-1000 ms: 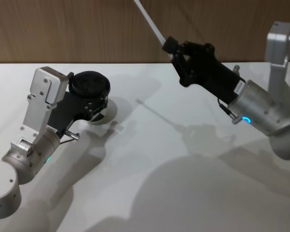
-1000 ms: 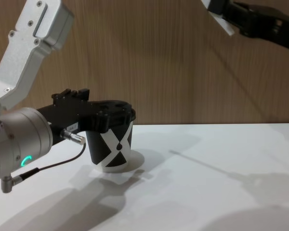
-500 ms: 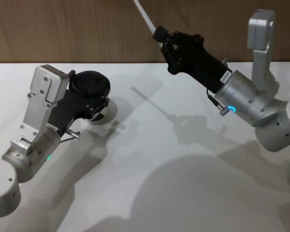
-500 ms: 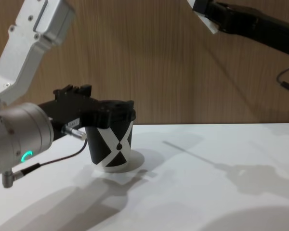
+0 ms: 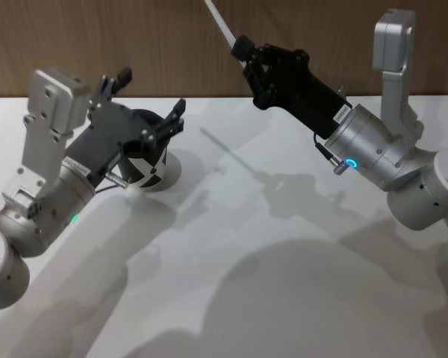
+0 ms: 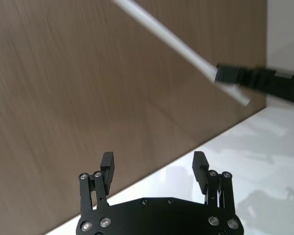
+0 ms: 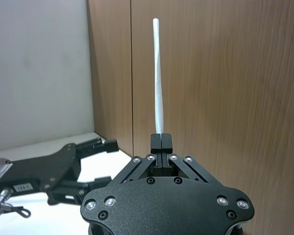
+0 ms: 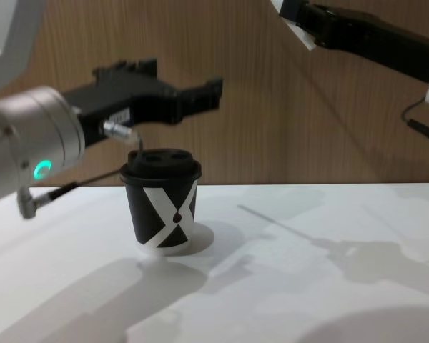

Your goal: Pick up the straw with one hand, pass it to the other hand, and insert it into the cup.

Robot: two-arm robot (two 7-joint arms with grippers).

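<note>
The black cup (image 8: 162, 209) with the white X band and domed lid stands upright on the white table (image 8: 329, 286); the cup (image 5: 144, 169) is partly covered by my left arm in the head view. My left gripper (image 5: 152, 92) hovers just above and behind the cup, open and empty, its fingers (image 6: 108, 164) spread wide. My right gripper (image 5: 243, 51) is raised at the back right, shut on the straw (image 5: 219, 22). The straw (image 7: 158, 73) sticks straight out past the closed fingertips, and its short end (image 8: 305, 38) shows behind them. The straw (image 6: 161, 35) points up and toward the left side.
A brown wood-grain wall (image 5: 134, 45) rises behind the table. Both arms' silver wrists with ring lights (image 8: 41, 169), green on the left and blue on the right, hang over the table's left and right sides. Arm shadows lie across the tabletop.
My left gripper, which was down around the cup's lid, has lifted clear above it and now stands open. My right gripper has carried the straw a little to the left.
</note>
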